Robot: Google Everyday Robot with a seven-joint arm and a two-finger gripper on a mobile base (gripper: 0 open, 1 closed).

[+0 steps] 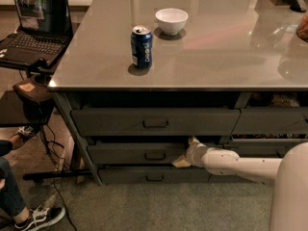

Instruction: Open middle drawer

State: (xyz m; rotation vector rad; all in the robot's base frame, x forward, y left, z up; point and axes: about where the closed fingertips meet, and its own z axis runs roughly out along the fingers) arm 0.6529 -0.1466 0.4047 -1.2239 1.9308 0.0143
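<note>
The middle drawer point(130, 153) is a wide dark grey front under the table, between a taller top drawer point(110, 121) and a slim bottom drawer point(125, 175). Its small dark loop handle point(155, 155) is at the centre. My gripper point(186, 152) is on a white arm that reaches in from the right. It sits at the right end of the middle drawer's front, a little right of the handle. Its two yellowish fingertips are spread, one point(193, 141) above and one point(181, 162) below. It holds nothing.
The grey table top point(216, 57) carries a blue can point(141, 46) and a white bowl point(171, 20). A laptop point(33, 23) stands on a side stand at the left. A seated person's shoe point(38, 218) and cables lie on the floor. More drawers point(269, 121) are at the right.
</note>
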